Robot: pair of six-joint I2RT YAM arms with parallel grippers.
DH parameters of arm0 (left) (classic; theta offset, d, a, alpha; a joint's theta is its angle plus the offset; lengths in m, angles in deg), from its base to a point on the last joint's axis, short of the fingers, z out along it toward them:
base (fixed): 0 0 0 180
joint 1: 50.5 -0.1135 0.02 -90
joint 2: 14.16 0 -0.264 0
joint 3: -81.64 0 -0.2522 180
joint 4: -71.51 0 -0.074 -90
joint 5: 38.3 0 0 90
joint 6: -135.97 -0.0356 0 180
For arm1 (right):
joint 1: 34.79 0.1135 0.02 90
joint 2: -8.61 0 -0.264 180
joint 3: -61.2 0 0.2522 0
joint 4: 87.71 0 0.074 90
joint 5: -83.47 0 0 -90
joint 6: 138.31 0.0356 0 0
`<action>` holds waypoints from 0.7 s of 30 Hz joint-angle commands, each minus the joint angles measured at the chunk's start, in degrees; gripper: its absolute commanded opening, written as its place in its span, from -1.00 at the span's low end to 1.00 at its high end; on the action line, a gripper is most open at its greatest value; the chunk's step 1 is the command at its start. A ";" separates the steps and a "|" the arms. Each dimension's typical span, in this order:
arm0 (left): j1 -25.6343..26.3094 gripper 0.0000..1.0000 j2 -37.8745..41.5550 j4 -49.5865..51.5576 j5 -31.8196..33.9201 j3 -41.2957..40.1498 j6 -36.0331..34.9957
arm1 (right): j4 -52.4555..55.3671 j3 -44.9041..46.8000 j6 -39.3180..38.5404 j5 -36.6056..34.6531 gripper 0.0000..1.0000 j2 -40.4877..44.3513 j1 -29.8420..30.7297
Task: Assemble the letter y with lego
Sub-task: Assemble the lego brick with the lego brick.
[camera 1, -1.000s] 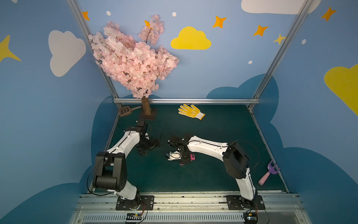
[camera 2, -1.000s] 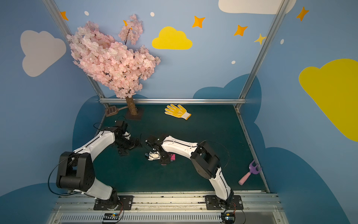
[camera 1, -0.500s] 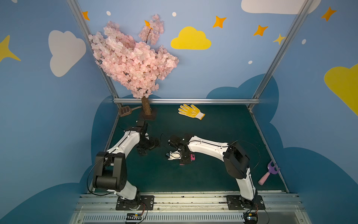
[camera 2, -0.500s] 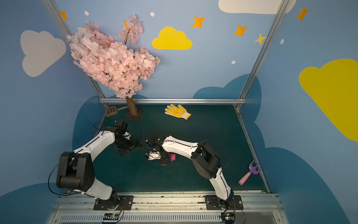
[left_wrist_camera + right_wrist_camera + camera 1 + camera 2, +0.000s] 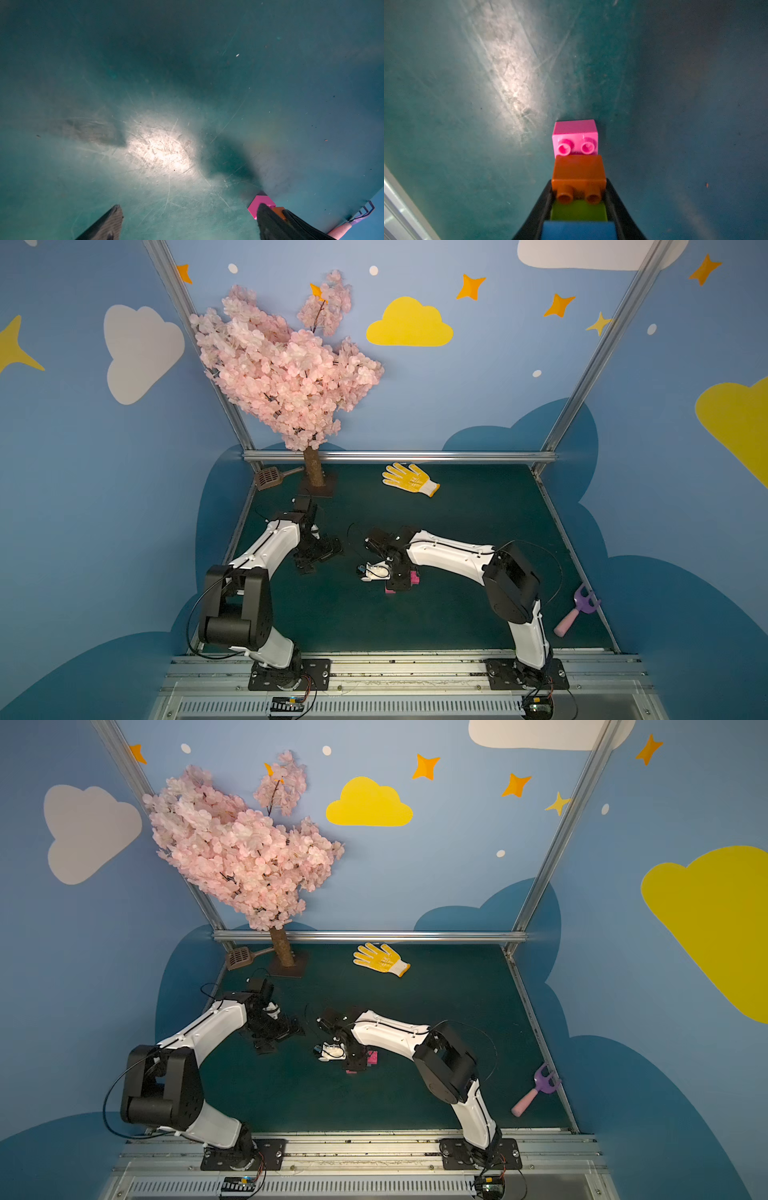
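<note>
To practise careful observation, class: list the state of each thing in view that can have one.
Left gripper: open, empty.
Right gripper: shut on brick stack.
Brick stack: pink, orange, green, blue joined in a row.
Glove: lying flat.
Tree: upright.
Toy fork: lying down.

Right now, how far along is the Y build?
Done: pink brick, orange brick, green brick and blue brick sit joined in one stepped run. In hand: the right gripper is shut on that run. The left gripper is open and empty. Left: no light-blue stem piece is visible. It may be hidden by the gripper, so the Y cannot be called finished.
</note>
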 commanded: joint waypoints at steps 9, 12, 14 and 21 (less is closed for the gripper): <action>-0.24 1.00 0.37 -0.06 -0.70 -0.49 -0.02 | -1.04 0.48 -0.29 -0.76 -1.00 -0.68 -0.60; -0.27 1.00 0.37 -0.07 -0.72 -0.48 -0.03 | -0.98 0.32 -0.40 -0.71 -1.00 -0.30 -0.61; -0.28 1.00 0.25 -0.07 -0.69 -0.44 -0.01 | -0.76 0.13 -0.48 -0.93 -1.00 -0.11 -0.64; -0.28 1.00 0.22 -0.07 -0.71 -0.49 0.03 | -0.33 -0.05 -0.76 -1.23 -1.00 0.03 -0.90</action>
